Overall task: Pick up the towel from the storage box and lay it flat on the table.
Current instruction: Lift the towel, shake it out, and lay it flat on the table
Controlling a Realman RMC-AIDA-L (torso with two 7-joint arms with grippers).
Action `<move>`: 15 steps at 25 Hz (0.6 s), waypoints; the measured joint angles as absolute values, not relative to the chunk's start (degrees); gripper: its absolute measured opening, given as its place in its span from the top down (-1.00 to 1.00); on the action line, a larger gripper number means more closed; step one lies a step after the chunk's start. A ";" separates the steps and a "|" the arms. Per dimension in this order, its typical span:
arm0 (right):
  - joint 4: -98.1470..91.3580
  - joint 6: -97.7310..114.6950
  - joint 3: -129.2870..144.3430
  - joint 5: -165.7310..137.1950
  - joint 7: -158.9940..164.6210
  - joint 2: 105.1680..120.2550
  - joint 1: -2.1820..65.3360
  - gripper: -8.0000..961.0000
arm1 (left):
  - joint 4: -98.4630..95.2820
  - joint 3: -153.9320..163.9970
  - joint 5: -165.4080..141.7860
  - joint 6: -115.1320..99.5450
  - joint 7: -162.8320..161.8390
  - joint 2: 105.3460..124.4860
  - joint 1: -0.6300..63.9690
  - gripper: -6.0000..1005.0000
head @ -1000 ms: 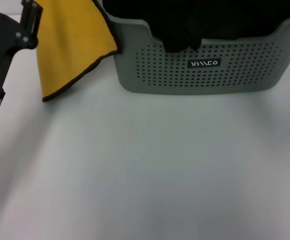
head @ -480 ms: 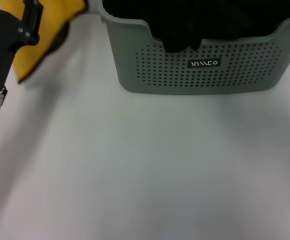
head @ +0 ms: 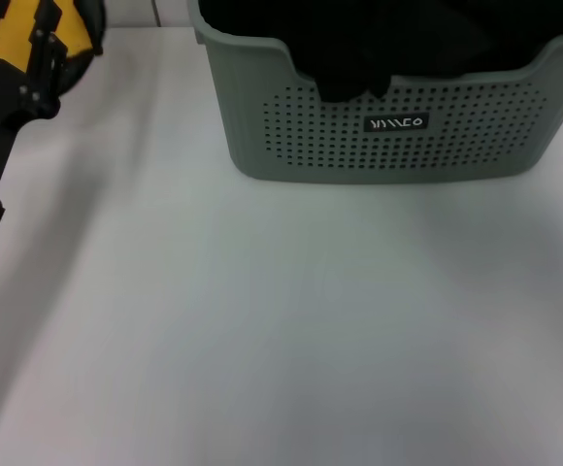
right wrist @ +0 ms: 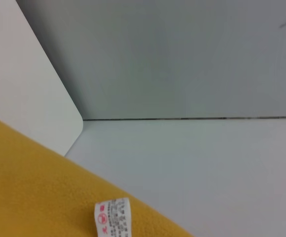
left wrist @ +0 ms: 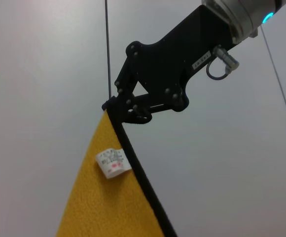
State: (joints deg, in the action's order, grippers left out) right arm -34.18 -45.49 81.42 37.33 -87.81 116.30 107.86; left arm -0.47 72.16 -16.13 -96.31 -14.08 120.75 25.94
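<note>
A second ago the towel point(head: 15, 29) hung wide and low beside the box point(head: 379, 126), reaching down toward the counter point(head: 291, 330). Now I have pulled it up and away, and from my head I see only a small yellow bit of it at the far left top corner, well apart from the box. My left arm has slid a bit lower in that view too. My left fingers point(head: 39, 44) are up there against the yellow cloth, but I cannot tell from my head if they are pressed together or spread. From my left wrist I see my other arm's black fingers point(left wrist: 117, 104) pressed together on the top corner of the towel, pinching its black edge point(left wrist: 140, 177). The towel hangs down from that corner with its yellow side showing, and a small white tag point(left wrist: 112, 163) sits just under the pinch. From my right wrist I see the yellow cloth and the same white tag close up. The towel is out of the box and up in the air. Black cloths point(head: 379, 44) lie inside the box. The box stands on the counter.
</note>
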 joint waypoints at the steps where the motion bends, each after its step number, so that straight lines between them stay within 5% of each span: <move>1: -34.19 -45.26 81.62 37.50 -87.78 116.29 107.86 0.96 | -0.44 72.18 -16.19 -96.31 -14.24 120.75 25.88 0.09; 15: -30.29 -37.17 90.80 38.50 -83.01 116.26 107.80 0.96 | 0.00 72.52 -24.99 -96.45 -18.62 120.75 26.33 0.09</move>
